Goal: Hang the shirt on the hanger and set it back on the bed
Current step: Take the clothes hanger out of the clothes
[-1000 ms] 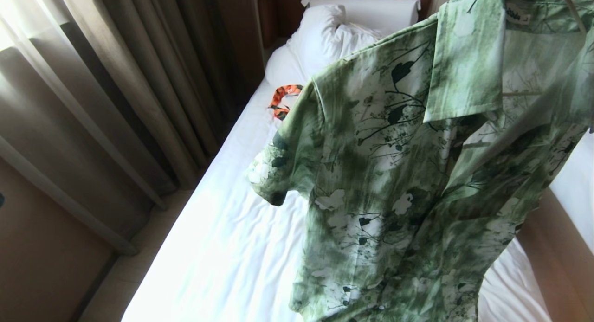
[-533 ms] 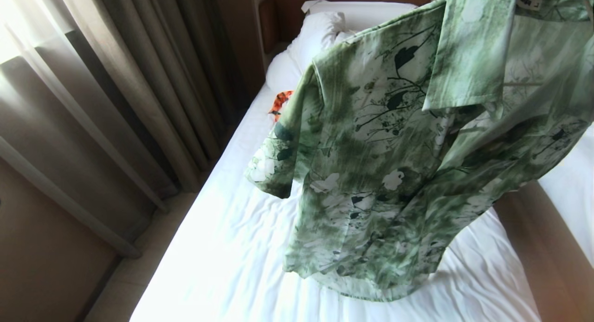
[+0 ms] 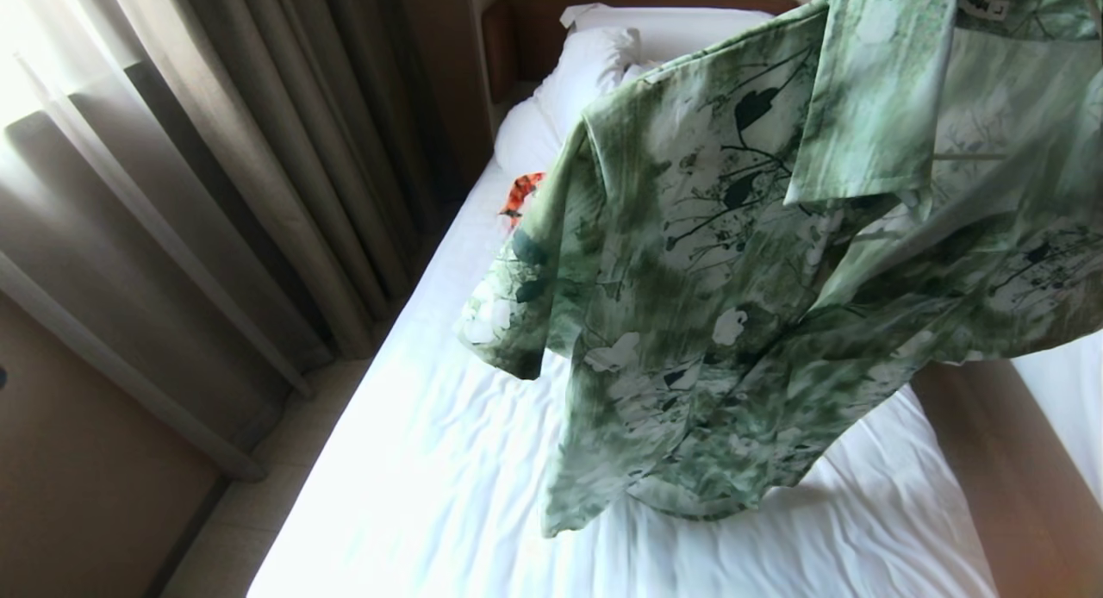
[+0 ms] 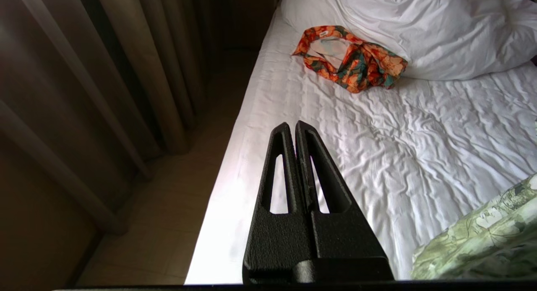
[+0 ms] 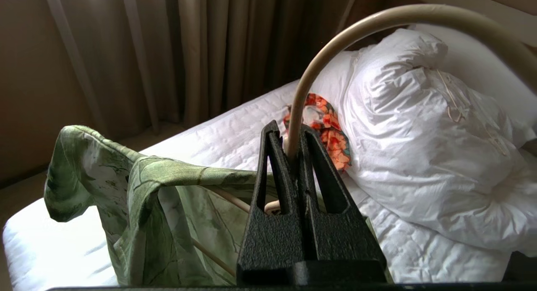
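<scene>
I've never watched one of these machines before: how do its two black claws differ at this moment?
The right gripper is pinched shut on the thin cream-white wire hanger, just below its curved hook, with the green floral shirt draped from it. The left gripper is shut too, but on nothing, and hangs over the edge of the white-sheeted bed. Both are black, with tapered fingers pressed together.

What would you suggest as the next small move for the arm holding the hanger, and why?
Probably lower the right gripper gently toward the bed. It is shut on the hanger at the base of the hook, the shirt already drapes over the frame, and its hem hangs near the sheet. The left gripper is shut and empty beside it.
</scene>
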Available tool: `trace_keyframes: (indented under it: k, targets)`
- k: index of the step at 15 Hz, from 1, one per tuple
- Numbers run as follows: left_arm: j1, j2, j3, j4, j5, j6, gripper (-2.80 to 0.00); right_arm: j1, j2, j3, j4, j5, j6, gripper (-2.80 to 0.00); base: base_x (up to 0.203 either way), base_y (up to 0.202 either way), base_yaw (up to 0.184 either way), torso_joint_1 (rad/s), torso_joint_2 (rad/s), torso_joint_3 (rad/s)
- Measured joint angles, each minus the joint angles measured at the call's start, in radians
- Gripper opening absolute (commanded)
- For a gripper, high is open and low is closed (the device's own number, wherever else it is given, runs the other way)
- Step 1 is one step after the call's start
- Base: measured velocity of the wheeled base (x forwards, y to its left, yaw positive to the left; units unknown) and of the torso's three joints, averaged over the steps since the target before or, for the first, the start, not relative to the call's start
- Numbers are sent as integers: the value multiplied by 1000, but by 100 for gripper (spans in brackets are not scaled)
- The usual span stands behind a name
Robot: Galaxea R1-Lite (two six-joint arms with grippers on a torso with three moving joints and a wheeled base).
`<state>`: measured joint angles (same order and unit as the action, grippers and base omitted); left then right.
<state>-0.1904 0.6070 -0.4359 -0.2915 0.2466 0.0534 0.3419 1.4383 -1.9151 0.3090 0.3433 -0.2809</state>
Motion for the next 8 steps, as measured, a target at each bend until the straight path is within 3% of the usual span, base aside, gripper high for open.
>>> trace_keyframes:
  k: [3, 8]
  targets:
    - [-4, -9, 14, 1, -6, -15, -280, 3, -8, 3, 10, -65, 7, -280, 0, 0, 0, 0, 0, 0]
    - [-6, -30, 37, 5, -25, -48, -280, 4, -10, 3, 9, -70, 30, -280, 0, 0, 0, 0, 0, 0]
